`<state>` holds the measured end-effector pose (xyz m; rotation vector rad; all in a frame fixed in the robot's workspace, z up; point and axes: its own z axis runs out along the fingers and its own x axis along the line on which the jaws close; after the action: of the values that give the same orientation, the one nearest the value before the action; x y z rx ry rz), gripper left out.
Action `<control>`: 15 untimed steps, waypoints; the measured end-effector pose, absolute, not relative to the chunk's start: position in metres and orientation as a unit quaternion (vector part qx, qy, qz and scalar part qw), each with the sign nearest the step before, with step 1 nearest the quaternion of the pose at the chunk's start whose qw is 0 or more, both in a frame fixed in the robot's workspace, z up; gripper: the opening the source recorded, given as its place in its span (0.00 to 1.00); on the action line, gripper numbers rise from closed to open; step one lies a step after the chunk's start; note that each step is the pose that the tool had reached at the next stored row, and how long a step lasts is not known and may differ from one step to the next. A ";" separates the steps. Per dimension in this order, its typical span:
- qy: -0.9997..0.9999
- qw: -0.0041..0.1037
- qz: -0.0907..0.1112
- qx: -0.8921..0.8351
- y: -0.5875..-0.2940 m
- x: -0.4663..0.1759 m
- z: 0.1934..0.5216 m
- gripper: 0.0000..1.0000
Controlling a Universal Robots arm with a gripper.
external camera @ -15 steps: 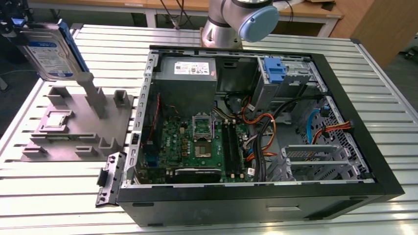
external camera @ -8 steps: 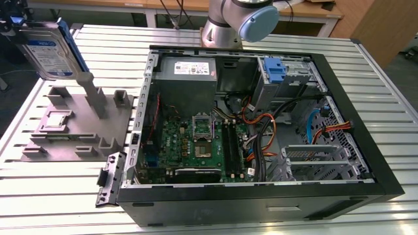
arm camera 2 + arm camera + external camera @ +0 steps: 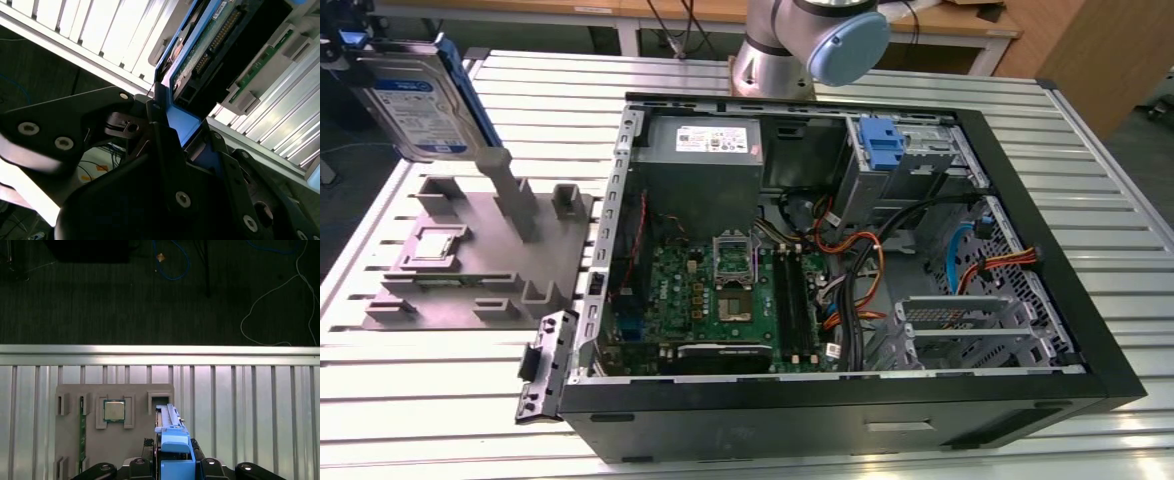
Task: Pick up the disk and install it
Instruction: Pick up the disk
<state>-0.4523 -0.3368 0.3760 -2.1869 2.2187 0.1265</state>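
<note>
- While the disk [image 3: 411, 98] hangs tilted at the exterior view's far left, near ten o'clock of the frame, its white-and-blue label faces the camera and a blue rail runs along its edge. Its lower corner is close to the top of a tall grey post [image 3: 510, 195]; I cannot tell whether they touch.
- The gripper [image 3: 180, 131] is pinching the disk by its blue plastic bracket. In the second wrist view the black fingers [image 3: 160, 150] stand on either side of the blue piece, and the drive's green circuit board shows beyond them.
- At about six o'clock from the disk, a grey fixture tray [image 3: 454, 260] lies on the slatted aluminium table [image 3: 427, 400]. In the first wrist view a processor chip [image 3: 114, 411] sits in one of its pockets and a green memory stick [image 3: 81, 440] lies in a slot just beside it.
- At three o'clock from the tray, just beside it, an open computer case [image 3: 854, 400] lies on its side. The motherboard [image 3: 720, 290] is in its middle, a grey power supply [image 3: 707, 140] at twelve o'clock from the board, a blue bracket [image 3: 881, 140] in a drive bay near one o'clock, and orange cables [image 3: 861, 270] at three o'clock.
- At twelve o'clock from the case stands the arm base [image 3: 807, 40].
</note>
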 end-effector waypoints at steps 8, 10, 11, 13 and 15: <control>0.712 0.012 0.041 -0.701 -0.337 -0.452 0.379 0.37; 0.712 0.012 0.041 -0.701 -0.337 -0.452 0.380 0.37; 0.712 0.012 0.041 -0.701 -0.337 -0.452 0.380 0.37; 0.712 0.012 0.041 -0.701 -0.337 -0.452 0.381 0.37; 0.712 0.012 0.041 -0.701 -0.337 -0.452 0.381 0.37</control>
<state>-0.4523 -0.3368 0.3815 -2.1871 2.2189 0.1270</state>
